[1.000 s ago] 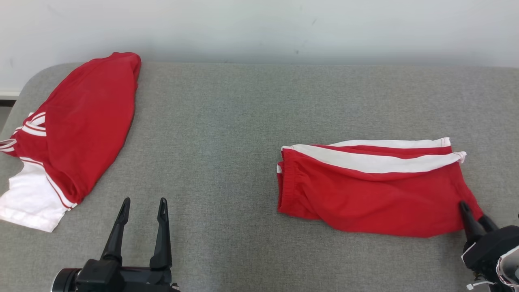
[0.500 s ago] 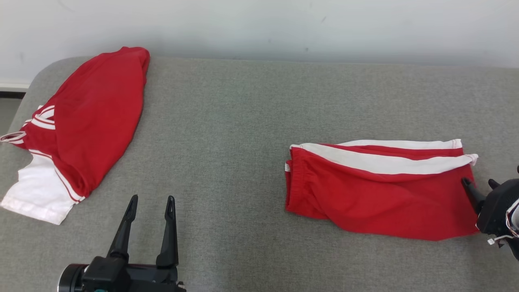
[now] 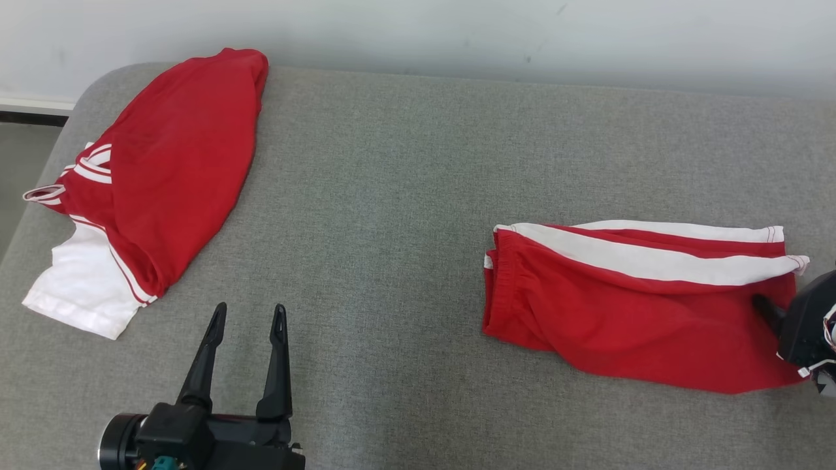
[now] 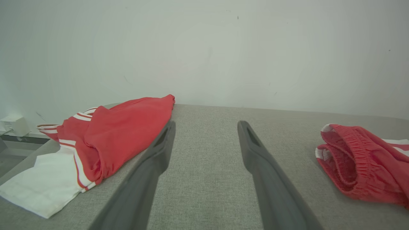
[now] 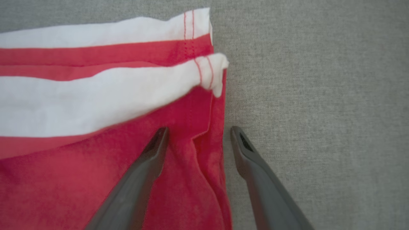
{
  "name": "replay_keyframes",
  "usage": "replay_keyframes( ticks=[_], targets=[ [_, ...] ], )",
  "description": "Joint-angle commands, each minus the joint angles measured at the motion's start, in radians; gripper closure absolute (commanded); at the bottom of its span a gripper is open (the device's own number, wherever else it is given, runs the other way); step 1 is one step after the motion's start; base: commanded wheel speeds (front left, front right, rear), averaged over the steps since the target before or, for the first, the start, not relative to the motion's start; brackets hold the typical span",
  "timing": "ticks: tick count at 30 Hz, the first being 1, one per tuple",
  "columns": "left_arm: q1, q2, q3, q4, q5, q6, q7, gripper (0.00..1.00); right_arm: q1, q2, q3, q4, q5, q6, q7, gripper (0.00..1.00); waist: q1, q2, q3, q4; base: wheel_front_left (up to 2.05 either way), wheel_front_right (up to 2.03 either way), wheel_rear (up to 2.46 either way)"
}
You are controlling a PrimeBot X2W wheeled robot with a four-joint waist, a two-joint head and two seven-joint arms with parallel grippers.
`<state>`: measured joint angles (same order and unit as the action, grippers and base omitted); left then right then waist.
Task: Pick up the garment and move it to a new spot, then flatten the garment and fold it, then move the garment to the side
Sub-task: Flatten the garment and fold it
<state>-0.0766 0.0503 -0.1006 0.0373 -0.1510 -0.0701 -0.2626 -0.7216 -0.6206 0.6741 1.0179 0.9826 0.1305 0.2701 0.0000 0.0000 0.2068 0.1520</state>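
In the head view's lower left, the left gripper [image 3: 250, 307] hangs over bare grey surface [image 3: 392, 196], fingers apart and empty. At the right edge, the right gripper [image 5: 199, 128] also stands apart, gripping nothing: one finger is over the hem of the shorts [image 3: 640, 320], the other over the surface just beside it. The folded red shorts lie at lower right, white stripes on the far side. A red-and-white shirt [image 3: 170, 170] lies at upper left, near the wall [image 3: 418, 26].
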Motion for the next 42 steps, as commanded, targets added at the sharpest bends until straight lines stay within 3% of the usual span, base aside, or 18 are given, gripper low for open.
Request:
replay_keyframes(
  ticks=[1, 2, 3, 15, 20, 32, 42],
  targets=[
    [-0.008, 0.000, -0.003, 0.001, 0.001, 0.005, -0.003, 0.00, 0.028, 0.031, 0.018, 0.021, 0.005, 0.001, 0.038, 0.52, 0.0000, 0.0000, 0.000, 0.004, 0.00, 0.00, 0.00],
    [-0.007, 0.000, -0.003, 0.001, 0.001, 0.006, -0.003, 0.00, 0.030, 0.034, 0.017, 0.020, 0.011, 0.001, 0.041, 0.89, 0.0000, 0.0000, -0.003, 0.004, 0.00, 0.00, 0.00],
    [-0.005, 0.001, -0.002, 0.001, 0.002, 0.007, -0.003, 0.00, 0.029, 0.036, 0.016, 0.018, 0.014, 0.001, 0.045, 1.00, 0.0000, 0.0000, -0.006, 0.003, 0.00, 0.00, 0.00],
    [0.027, 0.001, 0.012, -0.002, 0.013, 0.004, -0.003, 0.00, -0.013, -0.059, -0.012, 0.050, 0.014, -0.001, 0.004, 1.00, 0.0000, 0.0000, -0.058, -0.026, 0.00, 0.00, 0.00],
    [0.039, 0.000, 0.018, -0.004, 0.014, 0.005, -0.003, 0.00, -0.030, -0.064, -0.014, 0.035, 0.022, -0.001, 0.012, 1.00, 0.0000, 0.0000, -0.063, -0.043, 0.00, 0.00, 0.00],
    [0.038, 0.000, 0.033, 0.006, 0.006, -0.002, -0.003, 0.00, -0.042, 0.016, -0.022, -0.229, 0.143, -0.001, 0.114, 1.00, 0.0000, 0.0000, -0.091, -0.110, 0.00, 0.00, 0.00],
    [0.036, 0.000, 0.009, 0.011, -0.006, 0.007, -0.003, 0.00, -0.014, 0.113, -0.087, -0.391, 0.279, -0.001, 0.200, 1.00, 0.0000, 0.0000, -0.097, -0.096, 0.00, 0.00, 0.00]
  ],
)
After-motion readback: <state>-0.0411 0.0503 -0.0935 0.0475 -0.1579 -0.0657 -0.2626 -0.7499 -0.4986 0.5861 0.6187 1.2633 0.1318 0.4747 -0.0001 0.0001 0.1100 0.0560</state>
